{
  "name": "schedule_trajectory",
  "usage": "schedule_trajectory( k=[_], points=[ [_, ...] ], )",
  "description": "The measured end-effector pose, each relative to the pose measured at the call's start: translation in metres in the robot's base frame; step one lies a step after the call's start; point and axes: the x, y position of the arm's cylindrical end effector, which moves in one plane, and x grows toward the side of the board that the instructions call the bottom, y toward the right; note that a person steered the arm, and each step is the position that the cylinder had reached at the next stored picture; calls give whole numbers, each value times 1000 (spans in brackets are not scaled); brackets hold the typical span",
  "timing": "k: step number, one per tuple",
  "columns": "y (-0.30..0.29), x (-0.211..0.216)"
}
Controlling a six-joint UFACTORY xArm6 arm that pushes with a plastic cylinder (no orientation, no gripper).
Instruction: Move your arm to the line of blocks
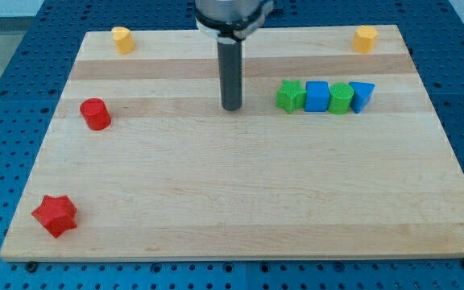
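A line of blocks lies at the view's upper right: a green block, a blue cube, a second green block and a blue triangular block, touching side by side. My tip rests on the board to the left of the line, about a block's width and a half from the first green block. The rod rises straight up to the arm's end at the view's top.
A red cylinder stands at the left. A red star lies at the lower left. Yellow blocks sit at the top left corner and top right corner. The wooden board lies on a blue perforated table.
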Motion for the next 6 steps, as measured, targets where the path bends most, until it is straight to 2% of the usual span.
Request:
schedule_trajectory(
  k=[1, 2, 4, 6],
  points=[
    [11, -36],
    [43, -45],
    [108, -45],
    [116, -45]
  ],
)
